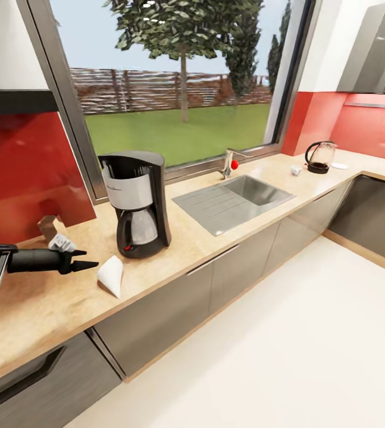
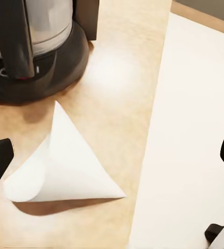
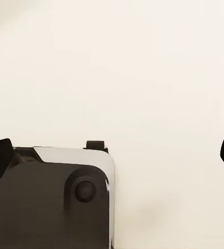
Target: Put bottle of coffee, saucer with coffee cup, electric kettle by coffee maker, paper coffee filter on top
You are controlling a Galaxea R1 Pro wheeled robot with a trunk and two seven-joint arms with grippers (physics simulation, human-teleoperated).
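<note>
The black and silver coffee maker stands on the kitchen countertop left of the sink. The white paper coffee filter lies on its side in front of it, near the counter's front edge. My left gripper is open, just left of the filter, its fingertips pointing at the filter without touching it. Far along the counter at the right stand the electric kettle, the coffee cup and the saucer. My right gripper is open over the floor. The bottle of coffee is out of view.
A steel sink with a faucet is set into the counter between the coffee maker and the kettle. A small brown block stands by the red backsplash behind my left arm. White floor runs along the grey cabinets.
</note>
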